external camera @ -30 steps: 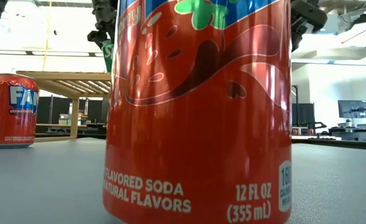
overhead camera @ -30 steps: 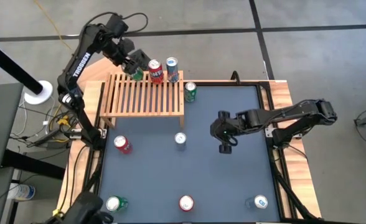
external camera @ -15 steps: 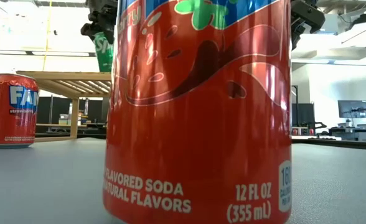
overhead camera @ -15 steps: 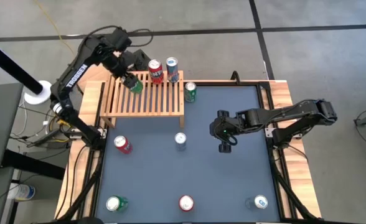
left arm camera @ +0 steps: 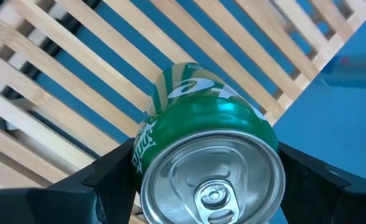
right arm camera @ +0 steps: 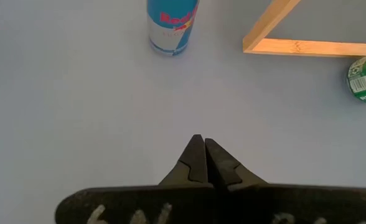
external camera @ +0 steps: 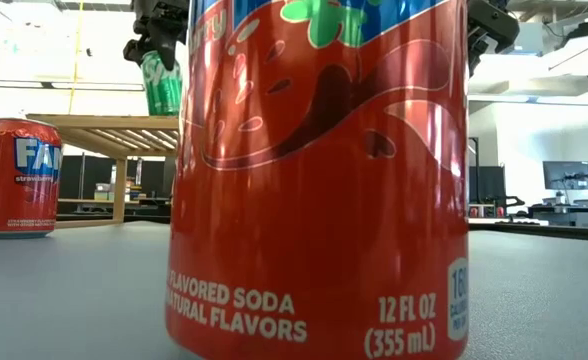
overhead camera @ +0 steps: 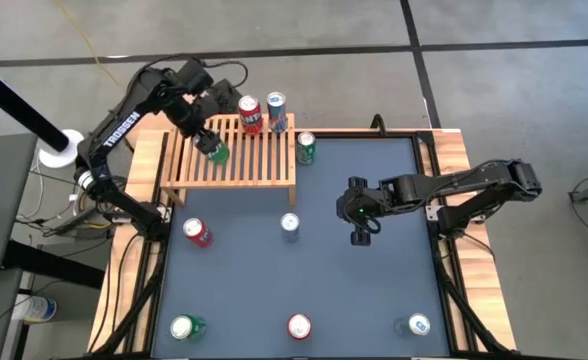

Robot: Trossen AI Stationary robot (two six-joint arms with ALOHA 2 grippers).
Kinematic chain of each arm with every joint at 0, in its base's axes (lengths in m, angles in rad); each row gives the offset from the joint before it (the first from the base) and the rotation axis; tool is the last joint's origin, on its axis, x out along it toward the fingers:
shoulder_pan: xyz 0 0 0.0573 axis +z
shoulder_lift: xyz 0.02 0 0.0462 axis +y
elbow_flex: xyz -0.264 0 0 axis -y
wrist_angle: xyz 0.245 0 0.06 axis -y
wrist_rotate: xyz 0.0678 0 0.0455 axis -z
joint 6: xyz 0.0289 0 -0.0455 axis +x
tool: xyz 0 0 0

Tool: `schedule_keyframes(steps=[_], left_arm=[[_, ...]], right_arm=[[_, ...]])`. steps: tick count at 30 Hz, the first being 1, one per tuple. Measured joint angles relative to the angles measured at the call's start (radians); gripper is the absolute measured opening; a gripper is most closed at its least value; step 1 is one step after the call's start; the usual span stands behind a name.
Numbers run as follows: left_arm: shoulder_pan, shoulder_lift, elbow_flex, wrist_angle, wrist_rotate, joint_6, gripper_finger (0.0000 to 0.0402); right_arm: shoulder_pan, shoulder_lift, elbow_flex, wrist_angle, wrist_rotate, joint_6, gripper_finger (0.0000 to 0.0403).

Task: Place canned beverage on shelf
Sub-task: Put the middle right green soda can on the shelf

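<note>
Green can (overhead camera: 215, 151) tilted in left gripper (overhead camera: 207, 143) above shelf (overhead camera: 236, 165)

bright even light; near can (external camera: 319, 170) perhaps slightly blurred.

A big red soda can (external camera: 319, 170) stands right in front of the lens on the grey table (external camera: 74, 290) and fills the middle of the low view. Far to its left, a smaller red can (external camera: 16, 178) stands upright on the table. Behind them is the wooden shelf (external camera: 109, 125). Above the shelf, the left claw (external camera: 154, 40) grips a green can (external camera: 162, 85), partly hidden by the big can. A dark part of the other arm (external camera: 489, 30) shows at upper right.
</note>
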State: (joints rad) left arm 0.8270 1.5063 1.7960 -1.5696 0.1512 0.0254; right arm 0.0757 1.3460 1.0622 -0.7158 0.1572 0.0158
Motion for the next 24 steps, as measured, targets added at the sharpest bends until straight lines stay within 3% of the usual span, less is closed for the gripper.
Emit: schedule_keyframes(steps=[9,24], left_arm=[[-0.01,-0.001,-0.016,0.003,0.002,0.004,0.0289],[-0.013,0.053,0.073,-0.003,0.044,-0.016,0.0289]], right_arm=[[0.0,0.0,0.0,0.007,0.0,0.002,0.0],[0.0,0.0,0.0,0.022,-0.001,0.003,0.0]])
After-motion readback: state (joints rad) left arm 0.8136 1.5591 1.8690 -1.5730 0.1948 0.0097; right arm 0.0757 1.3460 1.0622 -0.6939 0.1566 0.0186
